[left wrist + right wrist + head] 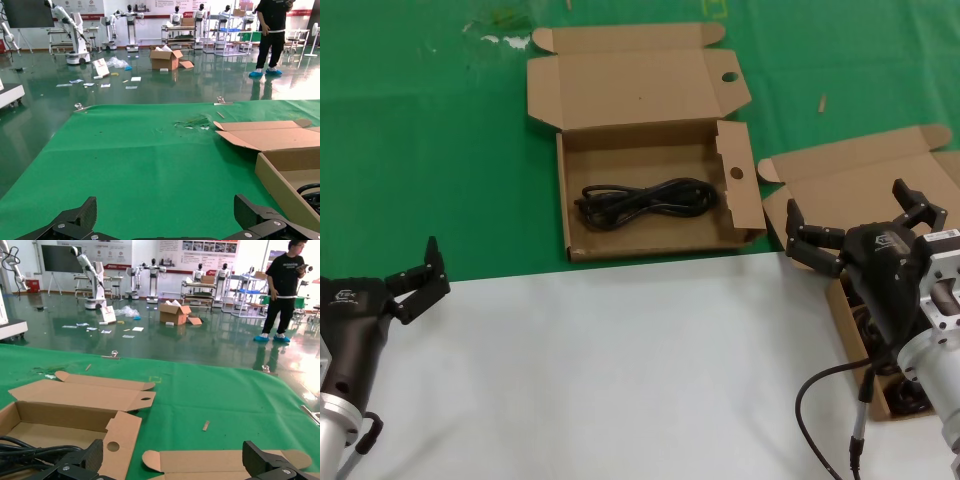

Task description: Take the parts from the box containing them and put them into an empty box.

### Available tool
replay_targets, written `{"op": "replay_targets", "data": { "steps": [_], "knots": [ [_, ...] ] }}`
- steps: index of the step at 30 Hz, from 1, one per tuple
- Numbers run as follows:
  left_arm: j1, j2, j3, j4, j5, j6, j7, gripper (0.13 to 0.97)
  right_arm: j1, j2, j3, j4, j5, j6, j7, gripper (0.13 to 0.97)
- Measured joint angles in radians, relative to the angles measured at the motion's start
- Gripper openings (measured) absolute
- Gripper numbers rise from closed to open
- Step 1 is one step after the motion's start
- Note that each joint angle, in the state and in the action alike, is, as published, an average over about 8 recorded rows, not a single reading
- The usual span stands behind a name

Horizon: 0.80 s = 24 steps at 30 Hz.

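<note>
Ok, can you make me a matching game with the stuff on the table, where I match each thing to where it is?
Things:
1. cable bundle
2. left end effector
3. right end effector
4. wide box with round holes

Places:
A. open, over the narrower box at the robot's right
B. on the green cloth, lid folded back
C. lying inside the wide box
D. open, at the white surface's far edge, on the left

Right pairs: 1-C, 2-D, 3-A, 4-B
</note>
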<state>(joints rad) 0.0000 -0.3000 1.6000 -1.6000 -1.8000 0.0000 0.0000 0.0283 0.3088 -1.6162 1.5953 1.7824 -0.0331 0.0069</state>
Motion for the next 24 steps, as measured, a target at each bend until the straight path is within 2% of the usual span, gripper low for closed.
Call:
{"op": "replay_targets", "data": {
  "steps": [24],
  "knots": [
    [0.000, 0.000, 0.000, 0.000, 0.000, 0.000, 0.000, 0.966, 0.000, 0.000, 0.000, 0.000, 0.000, 0.000, 0.000, 0.966]
  ]
}}
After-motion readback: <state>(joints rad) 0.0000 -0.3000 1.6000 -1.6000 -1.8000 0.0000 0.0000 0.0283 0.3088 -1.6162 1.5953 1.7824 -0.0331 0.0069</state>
